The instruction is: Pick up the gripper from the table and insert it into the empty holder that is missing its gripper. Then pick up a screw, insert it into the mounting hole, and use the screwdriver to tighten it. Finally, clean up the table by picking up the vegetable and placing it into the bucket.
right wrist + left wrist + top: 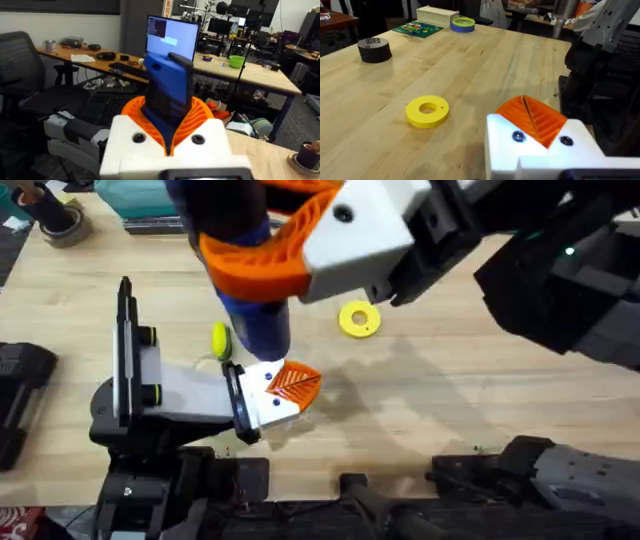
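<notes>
Right tool (167, 127): clamped on screwdriver (170, 90), held upright over the table (450, 410).
Screwdriver: rigid, smooth, fairly heavy; best gripped mid-barrel.
Left tool (285, 390): shut, empty.
Vegetable (219, 338): small, light, rounded; could roll; pinch across middle.

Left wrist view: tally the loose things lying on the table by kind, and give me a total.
Tape rolls: 2, the black tape roll and the blue tape roll
Discs: 1, the yellow disc
Circuit boards: 1, the green circuit board
Boxes: 1, the cream box
Total: 5
</notes>
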